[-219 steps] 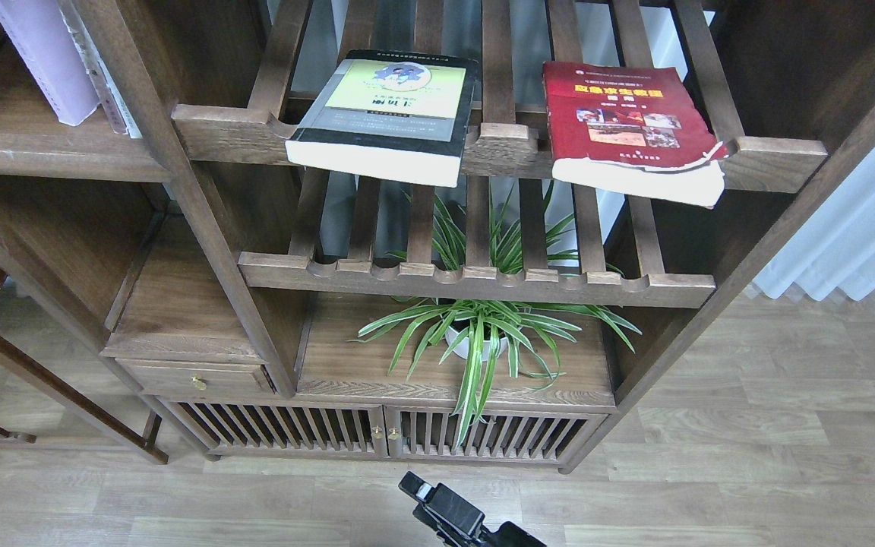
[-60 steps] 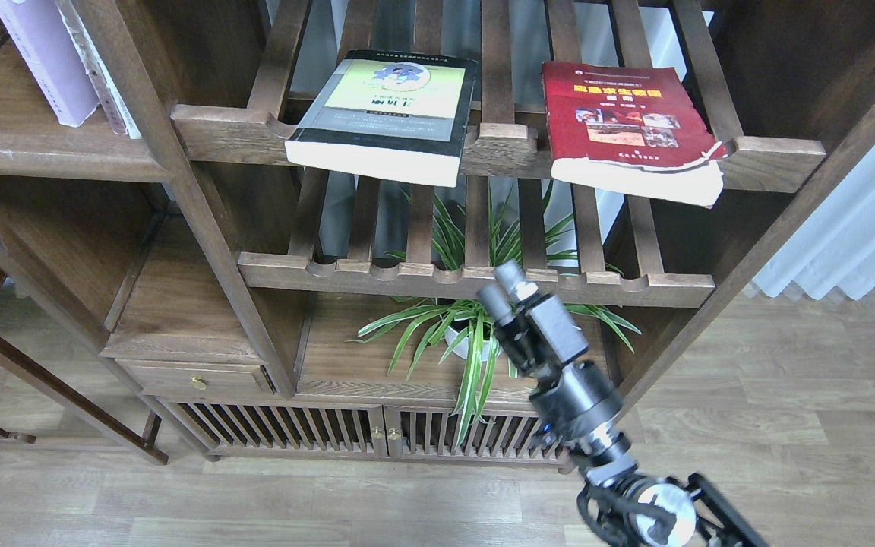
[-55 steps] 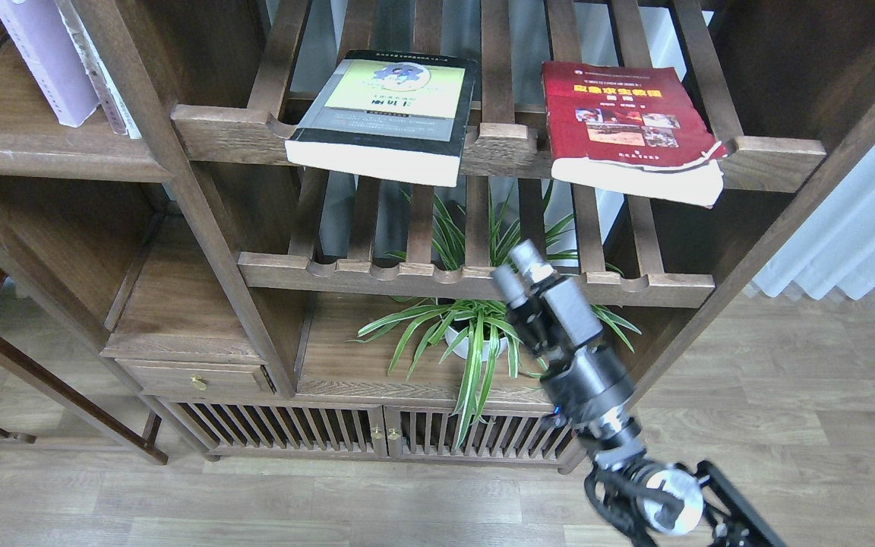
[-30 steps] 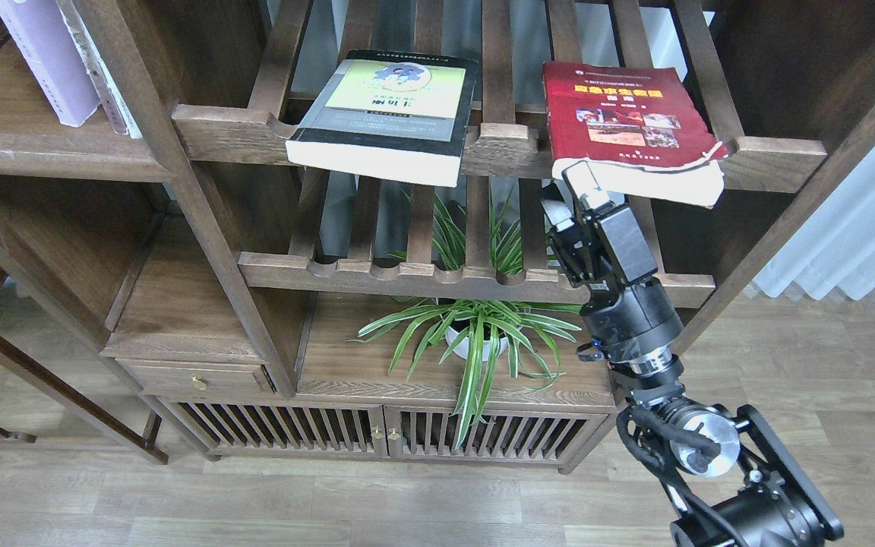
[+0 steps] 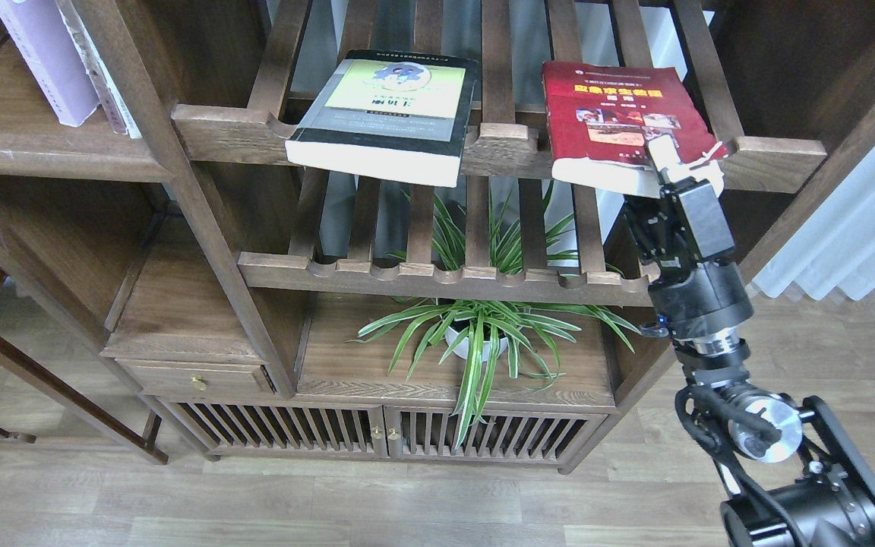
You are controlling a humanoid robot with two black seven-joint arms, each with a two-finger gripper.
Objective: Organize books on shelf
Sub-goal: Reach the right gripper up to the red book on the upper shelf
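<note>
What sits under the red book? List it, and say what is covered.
The red book lies on a slatted rack, front edge overhanging. The right tool reaches its corner; the lower finger and the slats beneath are hidden. Spider plant lower down.

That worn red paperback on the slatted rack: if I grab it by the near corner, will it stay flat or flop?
Probably flops: the red paperback has a soft cover whose near right corner already curls and frays. It overhangs the rack's front rail, so it may tip forward when tugged. The right gripper is at that weak corner; a grip nearer the middle looks safer.
</note>
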